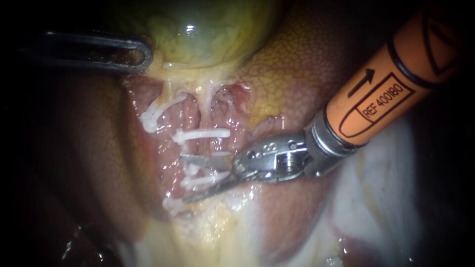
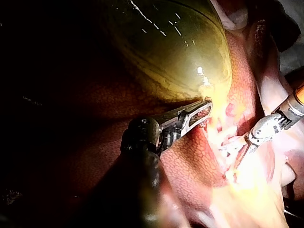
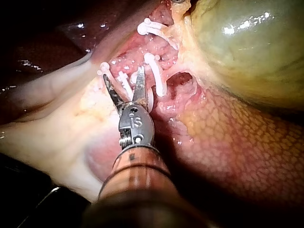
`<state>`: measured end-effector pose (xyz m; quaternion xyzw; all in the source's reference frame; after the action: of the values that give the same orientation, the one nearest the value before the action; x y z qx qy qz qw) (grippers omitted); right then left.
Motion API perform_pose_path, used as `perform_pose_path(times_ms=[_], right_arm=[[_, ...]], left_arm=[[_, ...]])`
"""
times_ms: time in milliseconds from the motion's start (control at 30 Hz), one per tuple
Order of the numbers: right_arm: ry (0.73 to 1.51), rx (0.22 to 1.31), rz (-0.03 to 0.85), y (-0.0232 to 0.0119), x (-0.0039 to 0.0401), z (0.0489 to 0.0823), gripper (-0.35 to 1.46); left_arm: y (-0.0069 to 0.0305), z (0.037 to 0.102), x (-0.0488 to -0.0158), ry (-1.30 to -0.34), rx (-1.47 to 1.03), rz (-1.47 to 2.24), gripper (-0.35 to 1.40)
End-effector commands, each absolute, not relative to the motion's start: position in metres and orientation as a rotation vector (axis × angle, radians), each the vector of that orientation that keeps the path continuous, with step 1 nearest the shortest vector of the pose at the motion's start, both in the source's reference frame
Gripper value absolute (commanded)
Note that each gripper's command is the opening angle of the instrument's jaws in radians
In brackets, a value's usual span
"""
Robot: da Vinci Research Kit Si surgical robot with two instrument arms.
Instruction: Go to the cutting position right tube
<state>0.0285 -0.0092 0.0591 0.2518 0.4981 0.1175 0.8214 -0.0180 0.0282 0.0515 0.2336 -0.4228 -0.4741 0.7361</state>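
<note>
My right instrument [image 1: 184,179] comes in on an orange shaft from the upper right, and its two blades stand open. They straddle the right tube [image 1: 210,148] low down, with a white clip [image 1: 205,179] lying between them. Another clip [image 1: 200,134] crosses the same tube above the upper blade. In the right wrist view the open blades [image 3: 123,75] flank a white clip [image 3: 125,81]. My left instrument [image 1: 141,53] reaches in from the left, its jaws shut on the lower edge of the gallbladder [image 1: 208,29]. The left wrist view shows those jaws [image 2: 199,113] on the gallbladder [image 2: 171,52].
The left tube carries a white clip [image 1: 151,116], and one more clip [image 1: 173,205] sits low in the dissected bed. Liver [image 1: 297,74] surrounds the bed on both sides. Pale fatty tissue [image 1: 376,198] lies under the right instrument's shaft.
</note>
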Motion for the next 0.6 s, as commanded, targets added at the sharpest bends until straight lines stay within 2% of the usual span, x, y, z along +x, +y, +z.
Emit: perform_pose_path(times_ms=[33,267,467,600], right_arm=[[1.060,0.536,0.250,-0.0092,0.0285,0.0591,0.84],[1.062,0.544,0.250,-0.0090,0.0280,0.0578,0.84],[1.066,0.558,0.244,-0.0083,0.0264,0.0553,0.84],[1.056,0.596,0.286,-0.0076,0.0251,0.0537,0.83]], left_arm=[[0.0282,0.0515,-0.0180,-0.929,0.514,-1.042,-0.35],[0.0282,0.0515,-0.0180,-0.929,0.514,-1.042,-0.35],[0.0282,0.0515,-0.0179,-0.929,0.514,-1.041,-0.35],[0.0282,0.0515,-0.0179,-0.929,0.514,-1.041,-0.35]])
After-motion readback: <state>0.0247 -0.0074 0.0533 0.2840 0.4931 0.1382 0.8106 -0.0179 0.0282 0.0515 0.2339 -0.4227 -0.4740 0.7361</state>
